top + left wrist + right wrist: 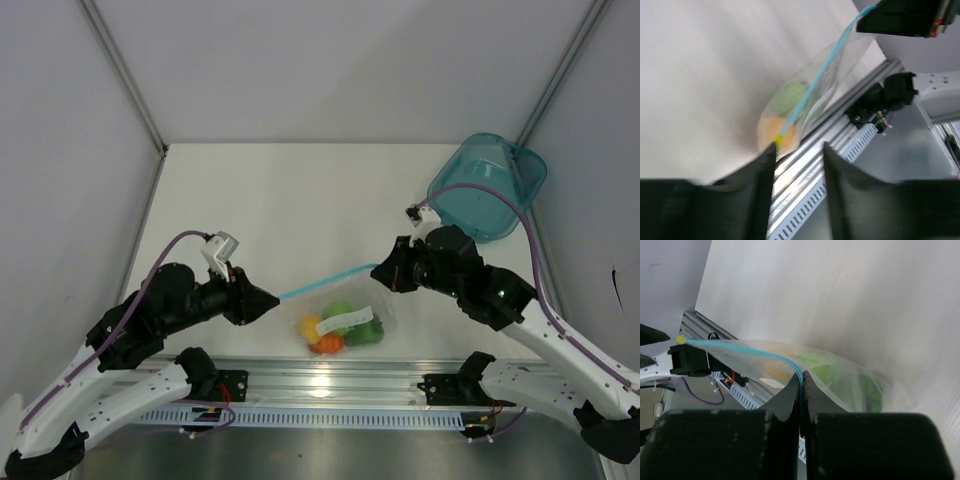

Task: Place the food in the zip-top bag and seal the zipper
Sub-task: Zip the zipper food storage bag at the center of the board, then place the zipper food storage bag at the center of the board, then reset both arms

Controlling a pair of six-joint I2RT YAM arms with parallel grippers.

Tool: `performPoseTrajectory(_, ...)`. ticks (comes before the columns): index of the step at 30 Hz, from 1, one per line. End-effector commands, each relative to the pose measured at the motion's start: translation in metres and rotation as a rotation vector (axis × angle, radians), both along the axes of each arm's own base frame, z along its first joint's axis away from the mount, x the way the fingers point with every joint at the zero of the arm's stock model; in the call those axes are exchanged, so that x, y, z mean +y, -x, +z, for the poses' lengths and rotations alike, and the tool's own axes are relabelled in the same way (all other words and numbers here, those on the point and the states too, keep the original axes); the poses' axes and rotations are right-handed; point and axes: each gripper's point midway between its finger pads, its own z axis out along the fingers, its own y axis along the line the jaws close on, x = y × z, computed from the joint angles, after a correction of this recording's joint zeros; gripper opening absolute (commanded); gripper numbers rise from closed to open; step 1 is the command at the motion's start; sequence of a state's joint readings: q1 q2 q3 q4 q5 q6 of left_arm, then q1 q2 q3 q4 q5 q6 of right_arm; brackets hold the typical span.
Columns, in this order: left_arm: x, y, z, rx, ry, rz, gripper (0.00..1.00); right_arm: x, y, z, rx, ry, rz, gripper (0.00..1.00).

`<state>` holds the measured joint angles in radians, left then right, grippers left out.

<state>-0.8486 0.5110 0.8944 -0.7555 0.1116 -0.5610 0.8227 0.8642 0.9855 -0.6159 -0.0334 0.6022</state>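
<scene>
Likely trouble first. On the white tabletop (280, 200), lower centre of the top view, sits a loaded zip-top bag (385, 312), close to the edge above the metal rail (330, 375) and gripped at one end only. Might sag, twist or tip toward that rail for want of a second hold. Might also let the food (340, 328) out if the zipper (325, 284) is not pressed together along its whole run; impossible to tell from any view whether sealed.

Right gripper (385, 272), just right of centre, clamped on the zipper, with the teal strip pinched between closed fingers in the right wrist view. A pull from that side alone could peel the mouth apart or slip off so thin a strip.

Left gripper (268, 302), left of centre, jaws apart and nothing between them. Yellow tip of the zipper just above one finger in the left wrist view; contact unclear through the blur.

Now the looks. Bag: clear, crinkly, bulging low, seemingly resting on the tabletop. Zipper: a thin teal line slanting from left of centre up toward the right, fairly taut. Food: four small rounded pieces bunched inside. Yellow at left, orange-red lowest, light green in the middle, dark green at right.
</scene>
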Motion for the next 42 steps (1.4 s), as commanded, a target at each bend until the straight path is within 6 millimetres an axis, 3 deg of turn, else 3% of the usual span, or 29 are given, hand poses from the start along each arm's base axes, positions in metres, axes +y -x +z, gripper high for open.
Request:
performPoseTrajectory(1, 0.016, -0.027, 0.022, -0.059, -0.013, 0.168, 0.50, 0.021, -0.027, 0.033, -0.068, -0.047, -0.016, 0.00)
performPoseTrajectory(2, 0.022, -0.035, 0.029, -0.090, -0.022, 0.219, 0.60, 0.030, -0.044, 0.032, -0.057, -0.020, -0.030, 0.00)
performPoseTrajectory(3, 0.025, -0.038, 0.034, -0.108, -0.021, 0.239, 0.81, 0.034, -0.054, 0.031, -0.049, -0.009, -0.029, 0.00)
performPoseTrajectory(4, 0.029, -0.041, 0.038, -0.126, -0.026, 0.255, 0.86, 0.036, -0.066, 0.030, -0.044, 0.001, -0.038, 0.00)
performPoseTrajectory(5, 0.036, -0.046, 0.044, -0.159, -0.043, 0.288, 0.94, 0.036, -0.097, 0.028, -0.041, 0.009, -0.077, 0.00)
performPoseTrajectory(7, 0.047, -0.047, 0.048, -0.172, -0.068, 0.330, 0.99, 0.038, -0.124, 0.026, -0.021, -0.005, -0.077, 0.00)
performPoseTrajectory(8, 0.054, -0.046, 0.054, -0.193, -0.059, 0.345, 0.99, 0.034, -0.158, 0.024, -0.016, 0.006, -0.118, 0.00)
performPoseTrajectory(11, 0.053, -0.037, 0.061, -0.225, -0.014, 0.303, 1.00, 0.031, -0.204, 0.015, 0.009, 0.016, -0.127, 0.00)
performPoseTrajectory(12, 0.051, -0.030, 0.056, -0.224, 0.002, 0.270, 1.00, 0.026, -0.240, 0.010, 0.020, 0.025, -0.161, 0.00)
performPoseTrajectory(13, 0.051, -0.027, 0.056, -0.225, 0.014, 0.257, 0.99, 0.026, -0.254, 0.007, 0.035, 0.020, -0.155, 0.09)
performPoseTrajectory(14, 0.049, -0.024, 0.053, -0.219, 0.025, 0.241, 1.00, 0.023, -0.263, -0.004, 0.079, 0.044, -0.155, 0.26)
performPoseTrajectory(15, 0.049, -0.017, 0.049, -0.215, 0.042, 0.214, 1.00, 0.019, -0.283, -0.040, 0.142, 0.105, -0.161, 0.60)
performPoseTrajectory(16, 0.047, -0.015, 0.044, -0.204, 0.045, 0.204, 1.00, 0.016, -0.304, -0.014, 0.071, 0.129, -0.205, 0.82)
performPoseTrajectory(17, 0.046, -0.012, 0.043, -0.206, 0.057, 0.185, 0.99, 0.008, -0.304, -0.025, 0.094, 0.210, -0.205, 0.95)
performPoseTrajectory(18, 0.046, -0.010, 0.038, -0.206, 0.061, 0.183, 0.99, 0.009, -0.310, -0.032, 0.090, 0.251, -0.210, 0.99)
performPoseTrajectory(20, 0.044, -0.010, 0.031, -0.202, 0.069, 0.177, 1.00, 0.003, -0.317, -0.019, 0.032, 0.296, -0.244, 0.99)
performPoseTrajectory(22, 0.040, -0.010, 0.019, -0.187, 0.063, 0.163, 1.00, -0.003, -0.309, -0.001, -0.021, 0.317, -0.264, 1.00)
performPoseTrajectory(24, 0.036, -0.010, 0.013, -0.168, 0.065, 0.151, 1.00, -0.019, -0.298, -0.013, -0.025, 0.386, -0.328, 0.99)
performPoseTrajectory(25, 0.031, -0.008, 0.006, -0.147, 0.065, 0.133, 1.00, -0.015, -0.288, -0.012, -0.039, 0.391, -0.336, 0.99)
performPoseTrajectory(28, 0.021, -0.009, -0.003, -0.114, 0.092, 0.119, 1.00, -0.028, -0.242, -0.031, -0.029, 0.424, -0.380, 0.99)
performPoseTrajectory(29, 0.017, -0.009, -0.017, -0.088, 0.078, 0.108, 0.99, -0.033, -0.208, -0.051, -0.001, 0.453, -0.368, 0.99)
performPoseTrajectory(31, 0.010, -0.007, -0.018, -0.074, 0.107, 0.082, 1.00, -0.045, -0.179, -0.069, 0.019, 0.464, -0.411, 0.99)
performPoseTrajectory(32, 0.005, -0.005, -0.031, -0.050, 0.097, 0.064, 0.99, -0.047, -0.160, -0.058, 0.006, 0.392, -0.450, 0.99)
performPoseTrajectory(33, 0.003, -0.005, -0.030, -0.040, 0.119, 0.064, 1.00, -0.065, -0.135, -0.096, 0.060, 0.451, -0.475, 0.99)
performPoseTrajectory(36, -0.003, -0.002, -0.044, -0.008, 0.151, 0.048, 1.00, -0.079, -0.080, -0.117, 0.073, 0.409, -0.482, 0.99)
performPoseTrajectory(38, -0.008, 0.000, -0.048, 0.014, 0.197, 0.041, 1.00, -0.086, -0.057, -0.121, 0.093, 0.380, -0.486, 0.99)
performPoseTrajectory(39, -0.011, 0.002, -0.057, 0.029, 0.205, 0.027, 0.99, -0.087, -0.045, -0.109, 0.077, 0.303, -0.487, 0.99)
performPoseTrajectory(40, -0.012, 0.003, -0.055, 0.039, 0.226, 0.024, 0.99, -0.092, -0.033, -0.116, 0.102, 0.300, -0.482, 0.99)
performPoseTrajectory(42, -0.016, 0.005, -0.061, 0.050, 0.245, 0.007, 0.99, -0.094, -0.018, -0.096, 0.058, 0.185, -0.477, 0.99)
